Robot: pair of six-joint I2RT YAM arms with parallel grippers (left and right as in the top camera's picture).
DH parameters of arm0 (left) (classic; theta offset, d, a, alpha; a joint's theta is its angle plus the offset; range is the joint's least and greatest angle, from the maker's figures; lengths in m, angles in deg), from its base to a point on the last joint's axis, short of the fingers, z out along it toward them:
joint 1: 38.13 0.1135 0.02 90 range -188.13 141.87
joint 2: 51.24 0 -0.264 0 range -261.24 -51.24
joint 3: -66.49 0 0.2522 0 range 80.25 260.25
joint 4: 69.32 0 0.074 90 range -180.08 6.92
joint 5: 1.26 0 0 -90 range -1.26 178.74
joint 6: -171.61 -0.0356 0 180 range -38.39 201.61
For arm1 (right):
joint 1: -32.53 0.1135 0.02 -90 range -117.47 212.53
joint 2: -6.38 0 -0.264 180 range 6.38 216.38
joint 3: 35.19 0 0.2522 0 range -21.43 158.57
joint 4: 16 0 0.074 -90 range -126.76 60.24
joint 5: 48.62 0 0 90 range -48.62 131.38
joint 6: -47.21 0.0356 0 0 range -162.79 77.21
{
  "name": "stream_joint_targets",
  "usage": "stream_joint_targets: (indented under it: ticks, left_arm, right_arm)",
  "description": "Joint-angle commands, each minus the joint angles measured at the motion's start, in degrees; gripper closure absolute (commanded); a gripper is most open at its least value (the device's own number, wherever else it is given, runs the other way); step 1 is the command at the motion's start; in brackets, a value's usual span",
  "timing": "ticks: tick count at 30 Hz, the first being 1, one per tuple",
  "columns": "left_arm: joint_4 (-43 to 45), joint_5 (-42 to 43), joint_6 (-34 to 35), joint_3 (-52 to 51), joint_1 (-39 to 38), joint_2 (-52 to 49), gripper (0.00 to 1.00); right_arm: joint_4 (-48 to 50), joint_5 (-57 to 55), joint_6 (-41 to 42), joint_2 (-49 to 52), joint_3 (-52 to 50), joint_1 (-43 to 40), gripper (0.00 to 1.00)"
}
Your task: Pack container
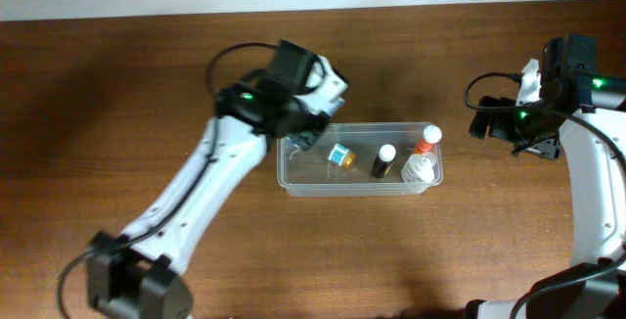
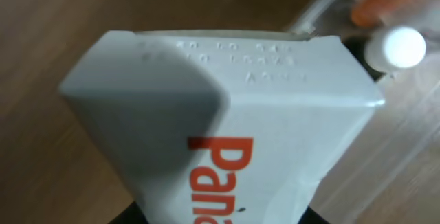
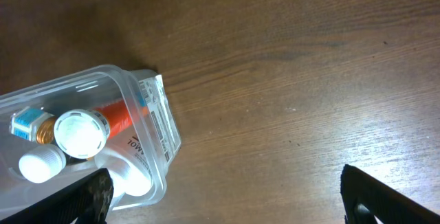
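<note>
The table (image 1: 117,84) is dark brown wood with a visible grain, and a pale strip runs along its far edge. The white left arm (image 1: 196,197) reaches up from the near left corner, and the right arm (image 1: 597,182) stands at the right edge. The container (image 1: 357,190) sits on the middle of the table between them, long side running left to right, with its label end towards the right wrist camera. At its left end, the left gripper (image 1: 308,106) pinches a white box (image 1: 331,86) with red lettering, tilted and raised off the wood; it fills the left wrist view. The right gripper (image 3: 227,203) hovers over bare wood beside the container's right end, fingers (image 3: 89,195) spread wide with nothing between them. Inside the container are four bottles: an orange one (image 1: 427,139), a clear one (image 1: 419,170), a black one (image 1: 383,159), and a small blue-labelled vial (image 1: 339,155).
</note>
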Motion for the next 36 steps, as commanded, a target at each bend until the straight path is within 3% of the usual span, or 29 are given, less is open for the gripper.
stream_joint_targets:
  ticks: [1, 9, 13, 17, 18, 19, 21, 29, 36]
  left_arm:
    - [0.92, 0.37, -5.35, -0.04, -3.15, -5.27, 0.63]
    - [0.26, -0.61, -4.50, 0.22, -4.52, -9.01, 0.43]
    - [-1.31, -5.95, 1.60, 2.91, -3.06, -6.29, 0.35]
    - [-2.69, -6.08, 9.07, 4.68, 2.01, 0.00, 0.31]
    - [-2.69, -6.08, 10.69, 4.68, 3.58, 1.49, 0.27]
    - [-2.69, -6.08, 12.66, 4.68, 5.75, 3.13, 0.01]
    - [-2.99, -6.05, 15.41, 4.68, 10.43, 5.73, 0.01]
    - [-5.60, -5.88, 15.39, 4.66, 24.30, 7.45, 0.01]
    - [-10.69, -4.13, 15.13, 4.35, 29.86, 11.52, 0.01]
  right_arm:
    - [0.07, 0.31, 0.02, 0.00, 0.13, -0.17, 0.02]
    - [0.07, 0.33, 0.02, 0.00, 0.13, -0.17, 0.02]
    - [0.42, 0.55, 0.00, -0.02, 0.22, -0.15, 0.02]
    - [0.61, 0.50, -1.40, -0.07, 1.95, 0.76, 0.02]
    - [0.74, 0.50, -1.70, -0.07, 2.71, 1.31, 0.02]
    - [1.07, 0.52, -2.89, -0.07, 3.48, 2.08, 0.02]
    - [2.43, 0.46, -4.96, -0.07, 4.90, 3.98, 0.01]
    - [14.91, 0.31, -7.69, -0.02, 5.51, 10.36, 0.01]
    - [10.29, 0.15, -7.06, -3.19, 5.60, 10.29, 0.02]
